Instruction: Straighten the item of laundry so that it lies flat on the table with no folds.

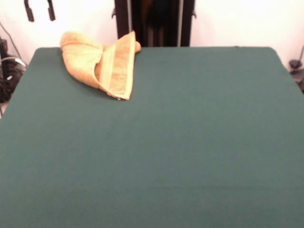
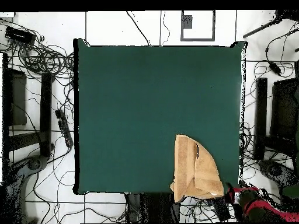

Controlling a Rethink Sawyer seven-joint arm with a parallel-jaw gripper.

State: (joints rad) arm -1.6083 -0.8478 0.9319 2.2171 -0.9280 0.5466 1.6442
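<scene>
The orange-tan towel (image 1: 102,62) lies folded at the far left corner of the green table (image 1: 180,142) in the front view. One flap with a paler band is turned over the rest. In the overhead view the towel (image 2: 195,172) sits at the bottom right, by the robot-side edge of the table (image 2: 134,105), with a corner reaching over that edge. My gripper (image 1: 39,10) shows only as two black tips at the top left, apart from each other and empty, above and behind the towel. A red and black part of the arm (image 2: 248,203) shows off the table's corner.
The black pedestal (image 1: 154,21) stands behind the far edge at the middle. Cables (image 2: 41,58) and black stands (image 2: 47,111) lie on the floor at both sides of the table. A black frame (image 2: 261,116) stands at the right side.
</scene>
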